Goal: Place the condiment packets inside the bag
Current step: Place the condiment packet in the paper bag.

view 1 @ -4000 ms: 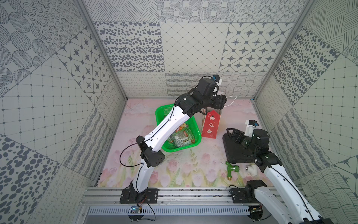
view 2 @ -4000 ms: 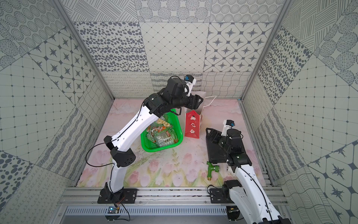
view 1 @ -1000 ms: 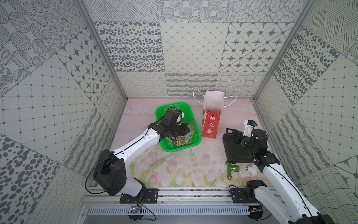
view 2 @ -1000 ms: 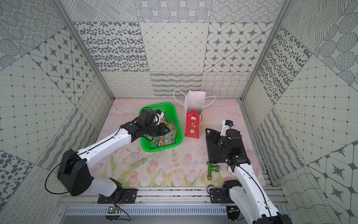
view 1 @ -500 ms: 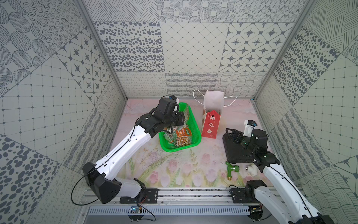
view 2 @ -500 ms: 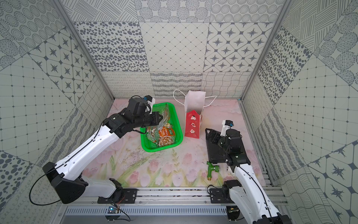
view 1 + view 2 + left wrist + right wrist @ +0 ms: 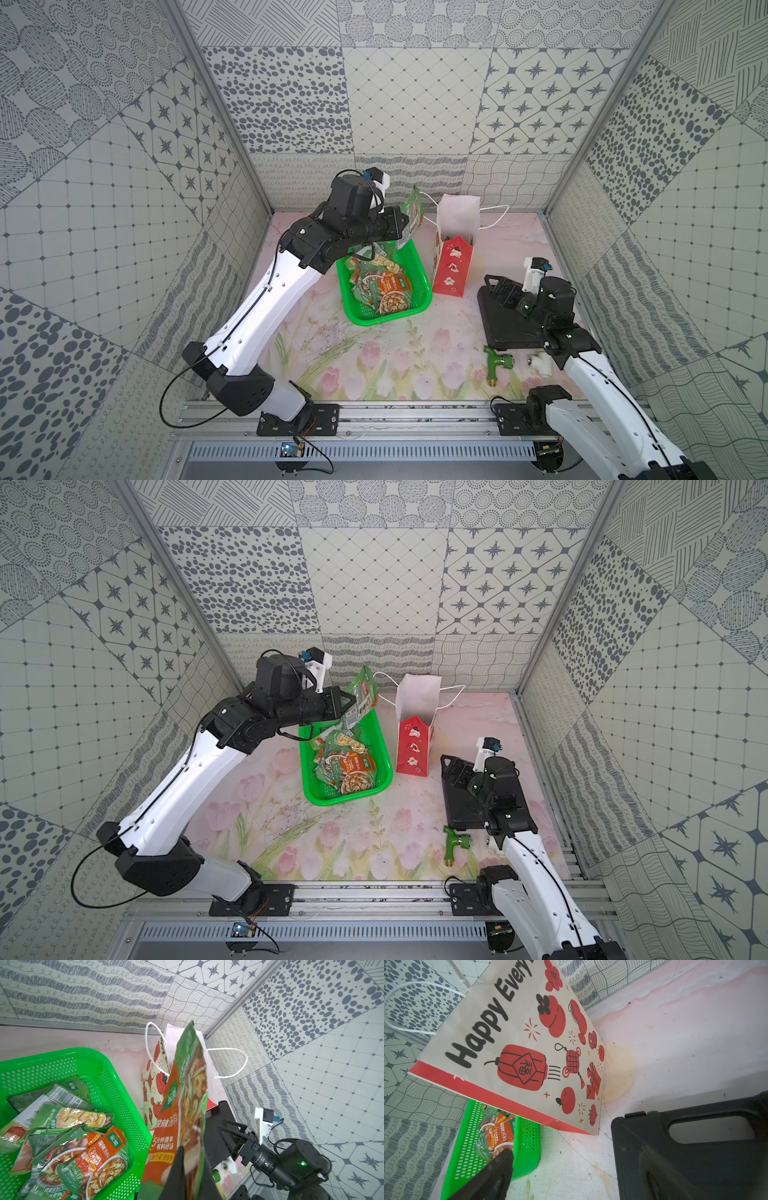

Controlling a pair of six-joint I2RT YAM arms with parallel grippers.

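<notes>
In both top views the left end effector [image 7: 404,227] hangs over the 12 o'clock end of the green basket [image 7: 386,321], pressed together on one condiment packet [image 7: 414,211] — lifted clear, tilted, just at 9 o'clock of the bag [image 7: 453,270]. From above that packet reads nearly edge-on. The left wrist view gives its orange-and-green face with a soup photo, pinched at one end between the black fingers [image 7: 176,1169]. Whether it brushes the white cord handle [image 7: 149,1047], I cannot tell.

The other condiment packets [image 7: 384,286] lie heaped in the basket, which sits just at 9 o'clock of the upright bag. Only the right wrist view shows the bag's cream side with black lettering and red lanterns.

At 4 o'clock of the bag, the right end effector [image 7: 496,291] is spread wide and holds nothing, low over the black case [image 7: 505,332]. A green tap fitting [image 7: 496,365] and a white fitting [image 7: 540,364] lie at the case's 6 o'clock edge. Open flowered tabletop [image 7: 374,365] runs from the basket toward 6 o'clock — the back wall stands close behind the bag.
</notes>
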